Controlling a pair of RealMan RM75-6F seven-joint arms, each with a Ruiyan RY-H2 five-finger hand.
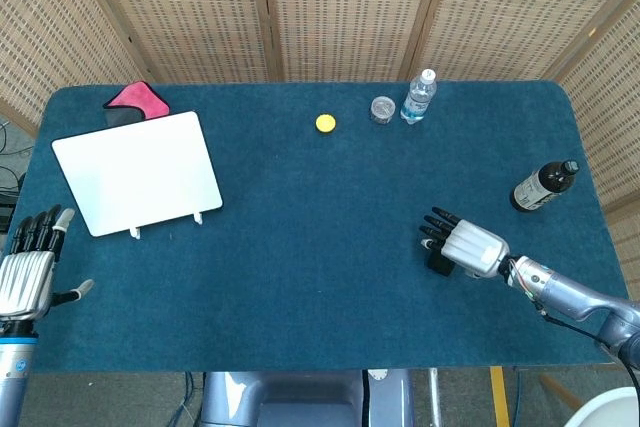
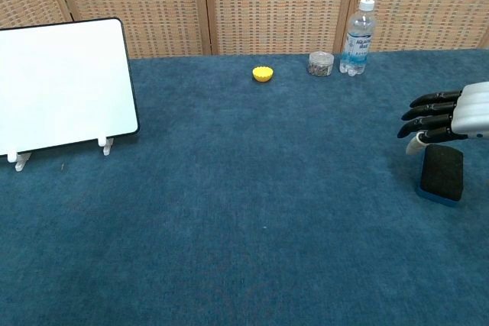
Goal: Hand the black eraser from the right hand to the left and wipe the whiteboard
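The black eraser lies flat on the blue bench toward the robot's right side, felt face up, with a blue base showing at its near edge in the chest view. The right hand hovers just over its far end, palm down, fingers extended and apart, holding nothing; from the head view it covers most of the eraser. The step in hand is the pickup. To do it well the hand should lower so the thumb and fingers straddle the eraser's narrow width, then close on its long sides, leaving one end free for the left hand to take. That hand waits open at the bench's near left corner, fingers apart. The whiteboard stands tilted on small feet at the far left, well apart from the eraser
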